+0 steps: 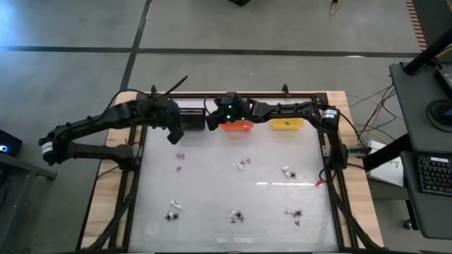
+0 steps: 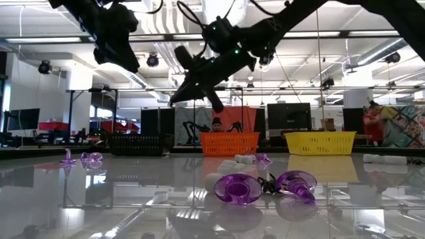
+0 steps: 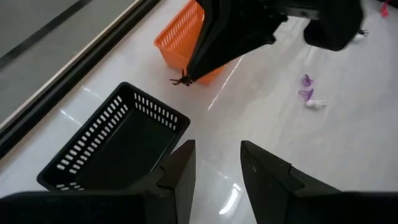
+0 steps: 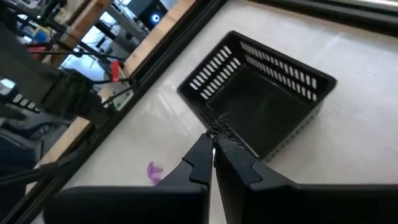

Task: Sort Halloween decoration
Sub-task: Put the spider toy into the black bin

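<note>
1. A small black spidery plastic trinket (image 3: pixel 182 80) with thin splayed legs hangs pinched at the fingertips of the right gripper (image 4: pixel 213 144), which is clenched on it.
2. Held in the air, the spider hangs between the black slotted rectangular plastic basket (image 4: pixel 261 93) and the orange slotted rectangular plastic basket (image 3: pixel 180 38); the black basket's near rim lies just beyond the fingertips.
3. The left gripper (image 3: pixel 216 163) hovers beside the black basket, fingers parted and holding nothing.
4. A yellow rectangular plastic basket (image 1: pixel 287 124) sits past the orange one, back along the right arm.
5. Well away from both grippers, other small trinkets lie scattered over the glossy white tabletop (image 1: pixel 212 190): purple pieces (image 1: pixel 179 156), white bits (image 1: pixel 286 170) and dark spidery shapes (image 1: pixel 238 216).
6. The right arm crosses above the orange basket, hiding part of it from the left wrist view.
</note>
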Available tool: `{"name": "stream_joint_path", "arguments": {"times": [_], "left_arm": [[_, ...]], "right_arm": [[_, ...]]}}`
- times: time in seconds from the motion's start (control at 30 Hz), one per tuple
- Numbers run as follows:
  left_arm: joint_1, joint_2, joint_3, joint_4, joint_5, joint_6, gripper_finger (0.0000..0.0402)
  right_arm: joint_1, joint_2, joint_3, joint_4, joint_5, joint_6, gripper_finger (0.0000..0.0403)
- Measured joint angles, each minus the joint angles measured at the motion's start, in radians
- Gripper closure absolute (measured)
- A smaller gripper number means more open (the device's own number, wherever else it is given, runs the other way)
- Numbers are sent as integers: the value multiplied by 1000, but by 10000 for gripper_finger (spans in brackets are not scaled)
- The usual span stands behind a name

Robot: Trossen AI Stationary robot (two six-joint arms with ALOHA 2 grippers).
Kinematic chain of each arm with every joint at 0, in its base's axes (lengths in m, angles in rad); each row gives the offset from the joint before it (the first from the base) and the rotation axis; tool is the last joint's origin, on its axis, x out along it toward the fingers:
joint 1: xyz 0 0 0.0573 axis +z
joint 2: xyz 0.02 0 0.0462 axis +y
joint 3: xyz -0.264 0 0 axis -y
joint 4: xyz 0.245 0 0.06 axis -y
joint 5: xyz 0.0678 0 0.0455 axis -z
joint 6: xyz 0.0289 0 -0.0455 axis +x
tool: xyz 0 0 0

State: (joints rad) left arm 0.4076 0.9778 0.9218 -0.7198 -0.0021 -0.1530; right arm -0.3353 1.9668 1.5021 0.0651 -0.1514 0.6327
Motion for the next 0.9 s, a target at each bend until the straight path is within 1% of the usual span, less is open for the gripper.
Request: {"name": "stream_joint_path", "arguments": {"times": [0.17,0.33,0.43,0.63,0.77,0.9], "left_arm": [[0,-5,0,0,0,-25,292],[0,-5,0,0,0,-53,292],[0,-5,0,0,1,-72,292],[0,-5,0,-2,5,-75,292],[0,-6,0,-3,10,-75,292],[0,-6,0,-8,19,-74,292]], "right_arm": [[-27,36,0,68,-42,13,394],[-36,80,0,187,-97,71,394],[-39,123,31,210,-142,106,394],[-38,216,157,199,-242,122,394],[-38,250,239,119,-248,97,393],[-38,261,319,-11,-231,-15,378]]}}
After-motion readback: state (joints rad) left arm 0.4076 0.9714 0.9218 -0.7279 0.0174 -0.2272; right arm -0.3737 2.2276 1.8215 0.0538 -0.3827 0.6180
